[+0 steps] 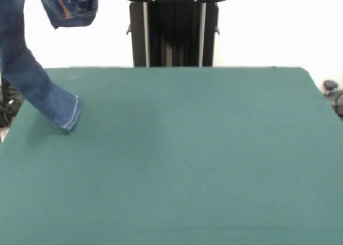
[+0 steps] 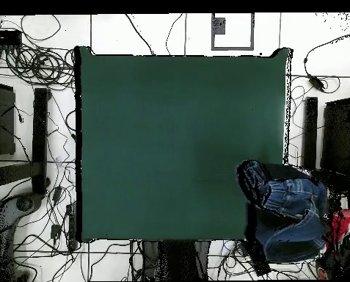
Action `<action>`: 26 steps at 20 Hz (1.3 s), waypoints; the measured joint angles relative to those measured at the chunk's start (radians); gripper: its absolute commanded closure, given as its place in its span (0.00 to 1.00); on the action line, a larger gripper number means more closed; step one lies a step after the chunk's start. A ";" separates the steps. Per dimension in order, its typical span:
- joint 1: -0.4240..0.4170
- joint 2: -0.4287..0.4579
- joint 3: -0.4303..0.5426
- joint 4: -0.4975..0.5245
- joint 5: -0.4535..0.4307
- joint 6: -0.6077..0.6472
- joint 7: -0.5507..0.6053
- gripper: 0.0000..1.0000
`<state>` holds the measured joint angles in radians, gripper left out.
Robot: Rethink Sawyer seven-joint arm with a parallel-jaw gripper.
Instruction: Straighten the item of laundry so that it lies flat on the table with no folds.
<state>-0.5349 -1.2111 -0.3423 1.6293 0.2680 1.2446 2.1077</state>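
**Jeans hang lifted over one corner of the desk**

The jeans (image 1: 37, 89) are up in the air at the left of the front view, not lying flat. One leg drops down in a long slant from the upper left, and its hemmed cuff, with pale stitching along the edge, reaches the green top near the desk's (image 1: 187, 159) far left corner; whether the cuff rests on the felt or hangs just above it cannot be told. Higher up, at the top edge of that view, a bunched part of the denim shows an orange-tan seam and a rolled, dark opening. The rest of the green felt top to the right of the cuff is plain and flat, reaching to the right edge.

In the overhead view the desk (image 2: 170, 132) fills the middle, and the jeans (image 2: 287, 209) appear at its lower right corner as a crumpled blue mass, partly over the felt and partly out past the right edge. A dark rolled part sits at the left of the mass, and paler faded denim with curved seams lies to its right. Just right of the denim, a red part of the arm (image 2: 346, 224) shows.

The gripper itself is hidden in both views, so whether it is wide, narrow or clamping the denim cannot be told.
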 measured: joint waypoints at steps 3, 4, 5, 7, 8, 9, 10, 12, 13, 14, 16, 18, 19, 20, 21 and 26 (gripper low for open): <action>-0.049 0.006 0.040 0.000 0.000 -0.007 -0.073 1.00; -0.056 0.007 0.046 0.000 -0.001 -0.009 -0.084 1.00; -0.062 0.008 0.052 0.000 -0.001 -0.010 -0.095 1.00; -0.081 0.008 0.070 0.000 -0.004 -0.011 -0.130 1.00; -0.087 0.007 0.077 0.000 -0.005 -0.011 -0.140 1.00; -0.096 0.007 0.086 0.000 -0.006 -0.011 -0.153 1.00; -0.103 0.008 0.094 0.000 -0.007 -0.011 -0.162 1.00; -0.127 0.014 0.116 -0.005 -0.014 -0.011 -0.177 1.00; -0.141 0.021 0.127 -0.010 -0.020 -0.011 -0.185 1.00; -0.155 0.029 0.139 -0.016 -0.026 -0.011 -0.193 1.00; -0.196 0.052 0.174 -0.037 -0.046 -0.011 -0.213 1.00; -0.236 0.081 0.208 -0.063 -0.061 -0.011 -0.234 1.00; -0.277 0.116 0.245 -0.093 -0.078 -0.011 -0.258 1.00; -0.292 0.130 0.259 -0.106 -0.086 -0.011 -0.266 1.00; -0.315 0.151 0.280 -0.123 -0.096 -0.011 -0.280 1.00; -0.376 0.226 0.344 -0.183 -0.132 -0.012 -0.322 1.00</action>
<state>-0.9113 -0.9849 0.0017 1.4465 0.1365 1.2330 1.7858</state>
